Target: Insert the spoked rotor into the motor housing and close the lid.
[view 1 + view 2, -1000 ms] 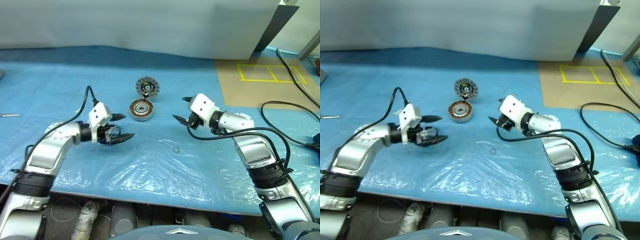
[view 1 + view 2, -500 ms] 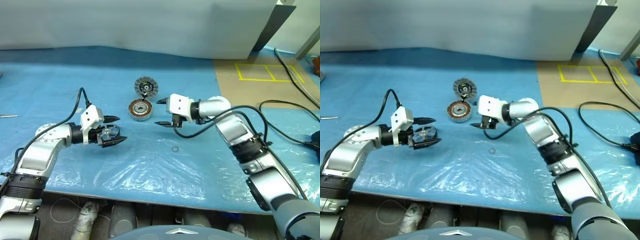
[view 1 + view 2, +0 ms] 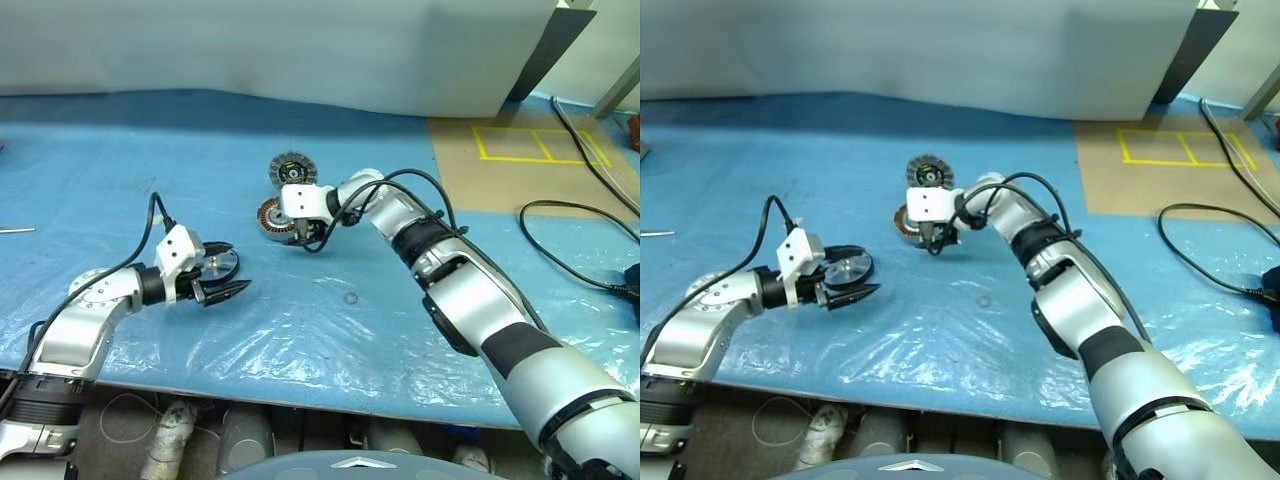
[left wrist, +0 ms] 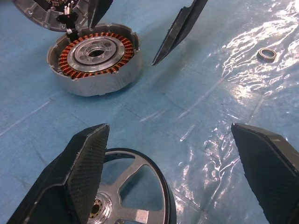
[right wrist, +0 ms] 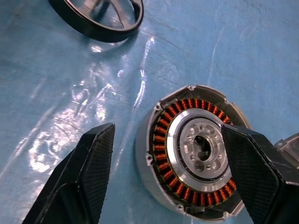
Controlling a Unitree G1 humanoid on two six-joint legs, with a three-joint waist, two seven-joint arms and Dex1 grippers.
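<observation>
**Right gripper over the housing, rotor by the left: handling notes**

I saw the blue plastic-covered table [image 3: 120,150] carrying all three parts, and the sheet looked wrinkled and slick, so I judged anything pushed sideways on it would slide.

My right gripper [image 5: 163,172] hung released just above the motor housing [image 5: 198,151], its fingers [image 5: 86,168] wide apart, one over the cup and the other out beside it, gripping nothing. The housing sat upright near table centre, copper windings facing up. I judged it heavy for its size, rigid metal with small lugs on the rim; best held across the outer wall, never on the windings, which looked easy to damage.

The lid [image 3: 292,171] lay flat just behind the housing, its edge touching or nearly so; I couldn't tell which. Thin, stiff and ribbed, it would probably need an edge pinch.

My left gripper [image 4: 177,163] was also spread and empty, with the spoked rotor [image 4: 135,186] lying flat on the sheet beside one finger [image 4: 84,163]. The rotor looked like a light, stiff ring with open spokes; I'd take it by the rim or a spoke. Being low to the sheet, it could skate away from closing fingers.

A small bearing ring [image 4: 267,54] lay loose on the sheet, well apart from the parts.
</observation>
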